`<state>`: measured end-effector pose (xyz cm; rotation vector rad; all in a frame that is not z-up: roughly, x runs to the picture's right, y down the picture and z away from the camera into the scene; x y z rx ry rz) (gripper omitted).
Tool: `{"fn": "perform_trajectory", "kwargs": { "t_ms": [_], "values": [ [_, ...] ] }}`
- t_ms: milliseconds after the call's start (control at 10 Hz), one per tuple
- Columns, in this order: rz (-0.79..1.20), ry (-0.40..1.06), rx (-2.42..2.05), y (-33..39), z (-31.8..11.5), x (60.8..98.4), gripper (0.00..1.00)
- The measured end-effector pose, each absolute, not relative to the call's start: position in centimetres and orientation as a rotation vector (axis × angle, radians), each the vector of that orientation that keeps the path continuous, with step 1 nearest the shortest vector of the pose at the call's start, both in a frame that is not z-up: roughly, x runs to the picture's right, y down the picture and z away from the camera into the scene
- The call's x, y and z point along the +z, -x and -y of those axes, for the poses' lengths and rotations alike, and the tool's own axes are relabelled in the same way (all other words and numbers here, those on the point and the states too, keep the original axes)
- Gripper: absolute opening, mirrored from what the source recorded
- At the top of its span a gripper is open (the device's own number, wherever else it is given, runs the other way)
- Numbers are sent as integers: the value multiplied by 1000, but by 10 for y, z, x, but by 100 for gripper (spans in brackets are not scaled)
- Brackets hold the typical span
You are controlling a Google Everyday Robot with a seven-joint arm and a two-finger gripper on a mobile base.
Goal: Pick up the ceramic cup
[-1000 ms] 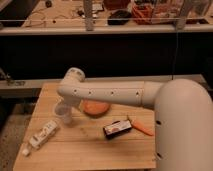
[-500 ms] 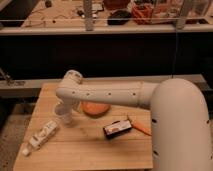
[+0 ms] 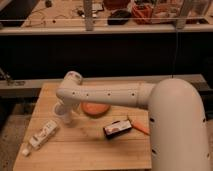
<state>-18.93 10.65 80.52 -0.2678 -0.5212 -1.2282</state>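
Note:
The ceramic cup is small, whitish and tapered, and stands upright on the left part of the wooden table. The white arm reaches in from the right, bends at its joint and comes down onto the cup. My gripper is right at the cup, at its right side and rim, and is mostly hidden by the wrist. The wide orange bowl sits just right of the cup, partly behind the arm.
A white bottle lies on its side near the front left edge. A black snack packet and an orange carrot-like thing lie right of centre. The robot's big white body fills the right side. A dark shelf stands behind.
The arm's bent joint has sunk a little towards the cup. The cup, the bowl and the other things have not moved.

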Motion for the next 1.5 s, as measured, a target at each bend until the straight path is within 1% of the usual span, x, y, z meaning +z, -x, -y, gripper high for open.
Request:
{"fn": "perform_trajectory", "kwargs": {
  "t_ms": [100, 200, 400, 500, 600, 700, 1500],
  "values": [
    [523, 267, -1231, 190, -106, 806, 48],
    [525, 271, -1232, 188, -107, 807, 36],
    [529, 276, -1232, 187, -109, 809, 21],
    [526, 273, -1232, 187, -104, 808, 9],
    [525, 270, -1234, 184, -99, 804, 3],
    [524, 265, -1235, 181, -92, 798, 0],
    [529, 242, -1265, 171, -64, 786, 0]
  ]
}}
